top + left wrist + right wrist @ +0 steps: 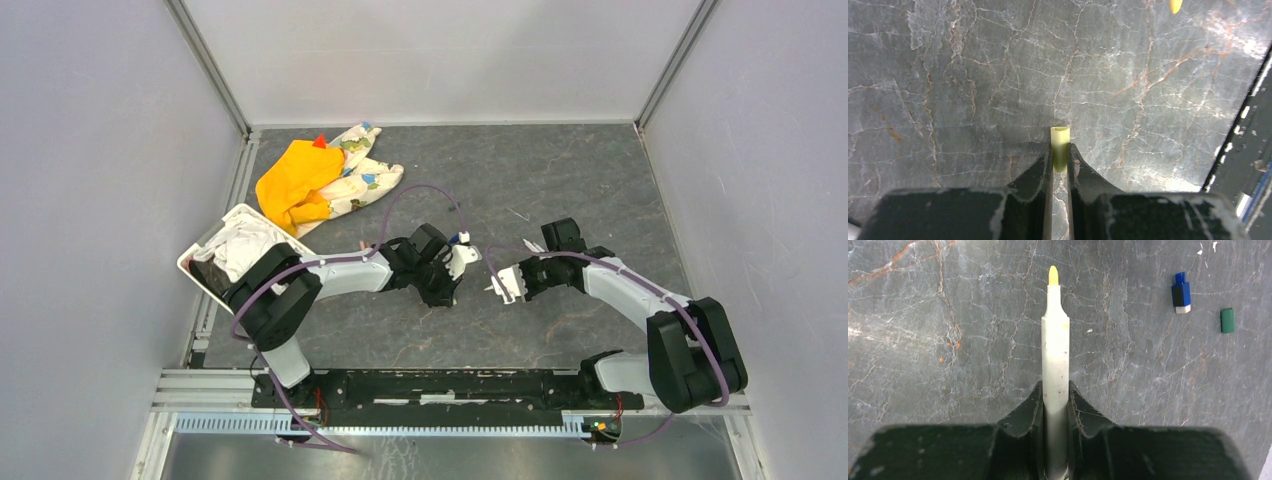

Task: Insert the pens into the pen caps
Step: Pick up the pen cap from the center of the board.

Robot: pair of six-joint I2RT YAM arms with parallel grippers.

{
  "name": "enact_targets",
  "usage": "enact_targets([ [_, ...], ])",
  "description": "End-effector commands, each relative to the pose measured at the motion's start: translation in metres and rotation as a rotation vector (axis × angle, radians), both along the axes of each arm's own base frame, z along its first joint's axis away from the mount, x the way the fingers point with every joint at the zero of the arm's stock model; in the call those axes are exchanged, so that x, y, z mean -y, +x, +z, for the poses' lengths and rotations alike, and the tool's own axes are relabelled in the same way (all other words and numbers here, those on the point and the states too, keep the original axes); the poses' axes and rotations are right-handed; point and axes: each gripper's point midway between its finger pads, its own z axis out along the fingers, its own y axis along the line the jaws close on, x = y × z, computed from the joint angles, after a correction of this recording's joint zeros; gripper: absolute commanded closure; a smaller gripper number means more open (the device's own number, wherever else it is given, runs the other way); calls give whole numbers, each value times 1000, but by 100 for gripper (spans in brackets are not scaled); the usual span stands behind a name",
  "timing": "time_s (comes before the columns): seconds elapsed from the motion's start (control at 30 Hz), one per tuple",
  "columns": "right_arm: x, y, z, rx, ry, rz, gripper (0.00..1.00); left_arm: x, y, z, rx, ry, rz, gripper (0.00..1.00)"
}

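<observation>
Across the dark, marble-veined surface (560,180) both arms reach inward from the near edge, the left arm (330,275) and the right arm (630,285) bending toward each other so that their tips face across a gap near the middle. Toward the far left corner lies an orange cloth (295,185), partly overlapping a patterned cloth (360,175) beside it. Nearer, at the left edge, sits a white bin (200,265) with pale and dark fabric inside.

The right end effector (1055,387) is clamped on a pen (1055,350) – a white barrel gripped low down, its length running straight out past the fingers and ending in a yellow tip. The pen is held above the surface, not resting on it.

The left end effector (1060,149) is pinched on a cream cap (1060,142), a short tube squeezed between the two fingertips with its open end pointing outward, away from the wrist.

Off to the right in the right wrist view, two more caps lie loose on the surface, near each other but not touching – a blue cap (1181,290) with a black band and white end, and a smaller green cap (1227,320) just beyond it.
</observation>
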Motion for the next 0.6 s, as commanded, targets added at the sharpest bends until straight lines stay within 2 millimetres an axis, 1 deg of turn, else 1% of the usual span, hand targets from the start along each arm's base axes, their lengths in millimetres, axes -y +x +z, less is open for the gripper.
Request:
enact_targets([
  [0.0, -7, 1, -4, 38, -13, 24, 100, 14, -5, 30, -72, -144, 10, 98],
  [0.3, -23, -3, -13, 62, -46, 56, 100, 19, -2, 56, -153, -264, 19, 98],
  [0.57, -34, 3, -14, 100, -65, 21, 100, 22, -6, 57, -240, -281, 28, 98],
])
